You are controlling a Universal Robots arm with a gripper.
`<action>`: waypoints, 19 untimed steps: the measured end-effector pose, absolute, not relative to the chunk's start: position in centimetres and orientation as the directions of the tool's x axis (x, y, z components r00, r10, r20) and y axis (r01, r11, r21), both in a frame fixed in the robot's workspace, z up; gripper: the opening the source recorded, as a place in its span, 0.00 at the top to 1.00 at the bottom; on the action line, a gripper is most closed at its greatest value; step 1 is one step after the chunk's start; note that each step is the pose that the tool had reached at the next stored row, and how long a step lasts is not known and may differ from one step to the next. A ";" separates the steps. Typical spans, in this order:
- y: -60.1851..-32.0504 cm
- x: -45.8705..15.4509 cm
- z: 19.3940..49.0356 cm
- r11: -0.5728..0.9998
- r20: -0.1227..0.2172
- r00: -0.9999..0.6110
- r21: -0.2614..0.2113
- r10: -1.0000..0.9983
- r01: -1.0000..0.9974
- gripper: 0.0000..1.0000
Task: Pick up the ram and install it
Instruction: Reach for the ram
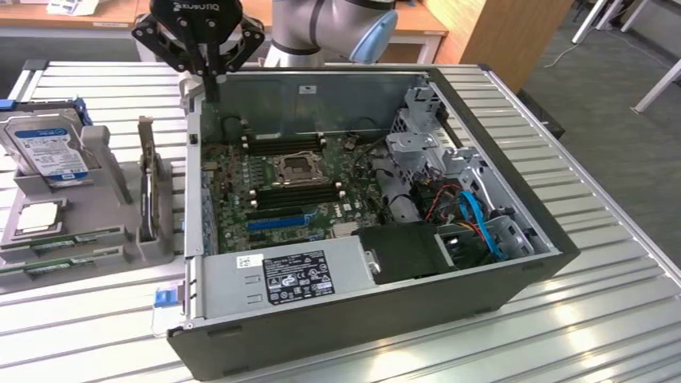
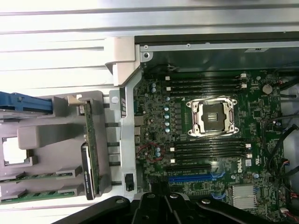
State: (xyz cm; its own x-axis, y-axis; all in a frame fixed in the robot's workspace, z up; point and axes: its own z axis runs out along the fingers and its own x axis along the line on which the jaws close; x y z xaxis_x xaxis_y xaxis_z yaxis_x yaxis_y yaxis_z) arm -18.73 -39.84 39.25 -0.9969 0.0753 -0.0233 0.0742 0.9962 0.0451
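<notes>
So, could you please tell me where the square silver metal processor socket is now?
In the exterior view, the square silver processor socket sits centrally on the green motherboard, between two banks of long black plastic slots.

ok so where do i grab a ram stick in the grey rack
Probably mid-length, coming straight down and pinching across the flat faces: the ram stick seems to sit on edge in the grey rack, leaving just its thin top edge free.
</notes>
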 end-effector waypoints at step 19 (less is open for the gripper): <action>-39.8 -21.1 39.2 0.996 -0.023 -0.997 0.045 0.075 0.074 0.90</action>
State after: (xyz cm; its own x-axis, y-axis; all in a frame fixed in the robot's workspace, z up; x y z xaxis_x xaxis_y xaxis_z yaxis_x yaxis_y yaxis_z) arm -21.09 -39.81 39.20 -0.9969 0.0753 -0.0233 0.0742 0.9962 0.0451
